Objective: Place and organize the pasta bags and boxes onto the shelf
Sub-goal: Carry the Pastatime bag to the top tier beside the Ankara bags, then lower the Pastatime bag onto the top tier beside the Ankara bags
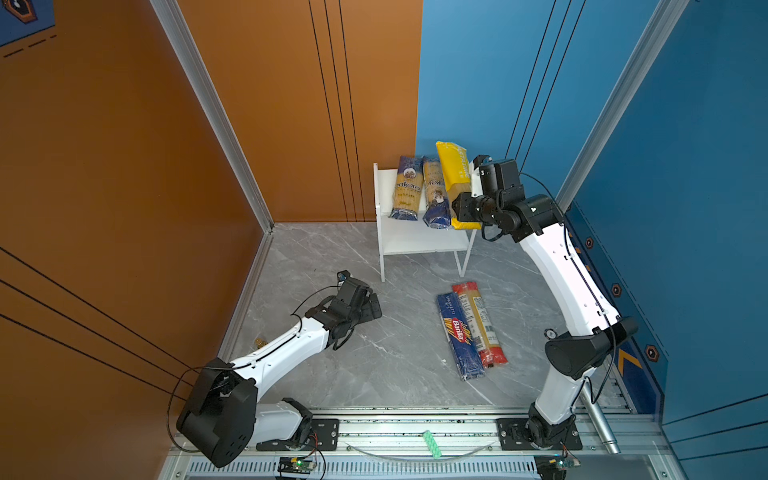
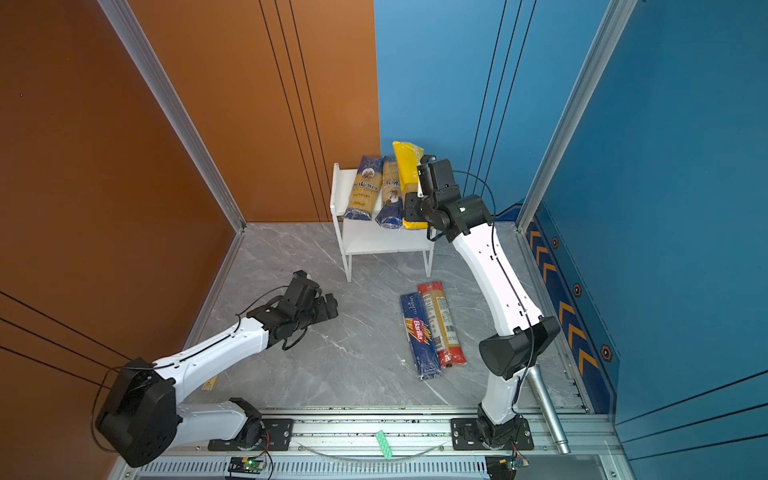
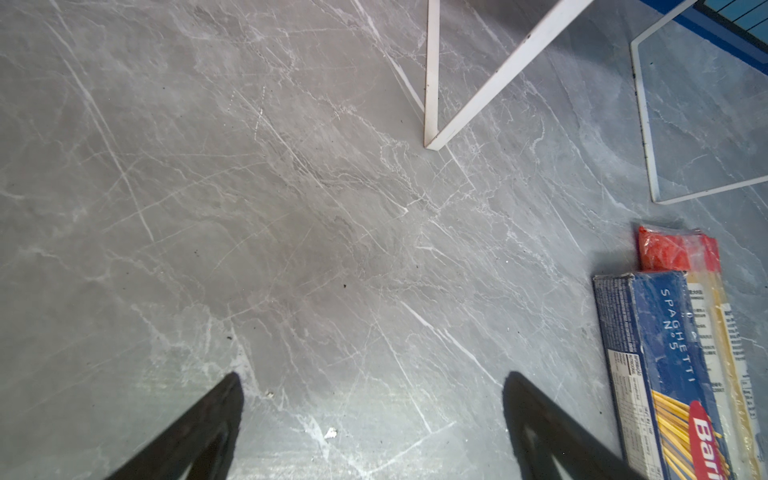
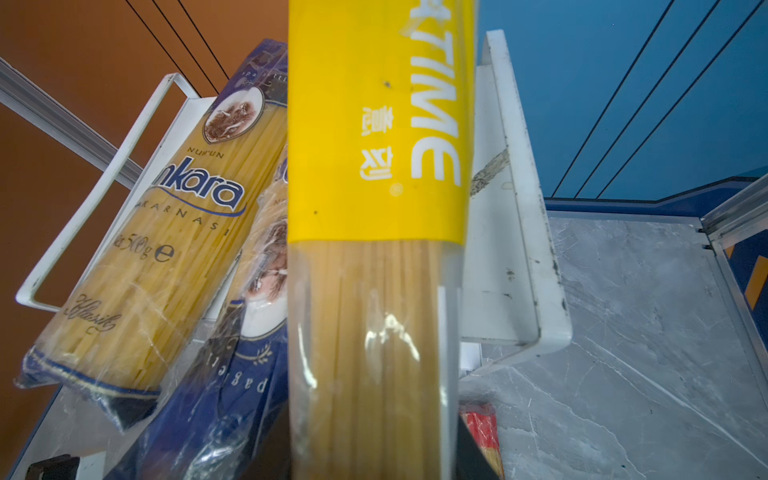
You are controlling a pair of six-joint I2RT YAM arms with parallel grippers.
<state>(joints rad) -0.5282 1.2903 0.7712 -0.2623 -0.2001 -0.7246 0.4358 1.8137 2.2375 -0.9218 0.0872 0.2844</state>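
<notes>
Shelf carries two ankara packs; Barilla pack and red-ended pack lie on tabletop.

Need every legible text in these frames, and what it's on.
"Barilla": blue box.
"SPAGHETTI No 5": same box, left wrist view.
"nkara", "500 g", "Klasik": left navy pack; first letter hidden there, the top views read "ankara".
"TIME": yellow pack; start cut off, white characters beside it not readable to me.
"pag": middle navy pack; only a fragment shows.
Red-ended pack: label print too small.
</notes>
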